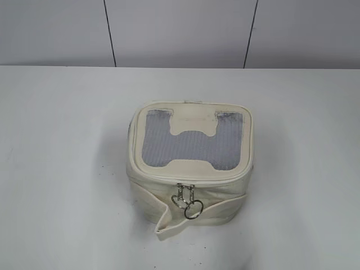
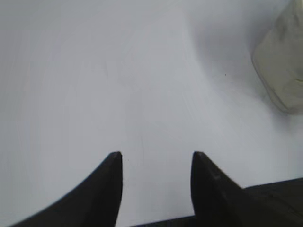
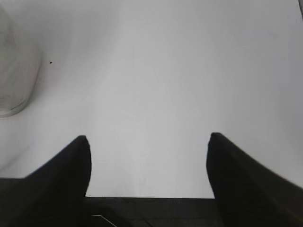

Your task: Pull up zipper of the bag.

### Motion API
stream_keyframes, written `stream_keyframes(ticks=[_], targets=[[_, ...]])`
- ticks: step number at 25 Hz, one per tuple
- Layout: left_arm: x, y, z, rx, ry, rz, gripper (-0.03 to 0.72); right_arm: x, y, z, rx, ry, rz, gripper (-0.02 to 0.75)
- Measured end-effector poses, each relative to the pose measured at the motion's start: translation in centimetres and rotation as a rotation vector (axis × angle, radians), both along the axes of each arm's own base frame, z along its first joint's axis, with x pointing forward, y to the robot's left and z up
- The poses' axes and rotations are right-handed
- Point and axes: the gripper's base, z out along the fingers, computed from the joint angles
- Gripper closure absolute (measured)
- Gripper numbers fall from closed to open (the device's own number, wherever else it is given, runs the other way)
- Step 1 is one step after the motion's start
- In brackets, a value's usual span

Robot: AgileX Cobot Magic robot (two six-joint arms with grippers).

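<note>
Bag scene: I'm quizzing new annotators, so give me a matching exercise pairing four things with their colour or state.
Things:
1. mesh lid panel
2. ring pulls
3. left gripper
4. strap

Descriptions:
A. silver, hanging at the bag's front
B. grey
C. cream, loose end sticking out
D. open, over bare table

Pairs: 1-B, 2-A, 3-D, 4-C

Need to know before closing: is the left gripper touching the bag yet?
Apart. The left wrist view shows the left gripper open over bare table, the bag well off to the side.

Exterior slants down; wrists (both low) share bag [image 1: 191, 169].
</note>
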Motion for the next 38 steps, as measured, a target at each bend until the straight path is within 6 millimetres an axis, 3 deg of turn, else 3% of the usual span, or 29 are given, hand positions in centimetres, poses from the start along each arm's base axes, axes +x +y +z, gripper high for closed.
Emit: stream_keyframes(ticks=[6,9,14,21,38], targets=[[-6.4,0.8,-1.4,-0.074,-0.151,-0.027,0.324,-4.9,0.0,-1.8,0.012,-0.102,0.006,0.15],[-7.9,1.1,-1.7,-0.078,-0.222,-0.037,0.324,-6.8,-0.1,-3.2,0.012,-0.156,0.01,0.15],[-7.5,0.6,-2.1,-0.066,-0.224,-0.097,0.324,-7.8,-0.1,-4.6,-0.011,-0.186,0.038,0.152],[-6.5,0.4,-2.1,-0.045,-0.33,-0.125,0.324,-6.7,0.3,-4.8,0.0,-0.278,0.078,0.152],[-6.5,0.4,-2.1,-0.044,-0.336,-0.126,0.325,-6.6,0.4,-4.6,0.0,-0.293,0.08,0.152]])
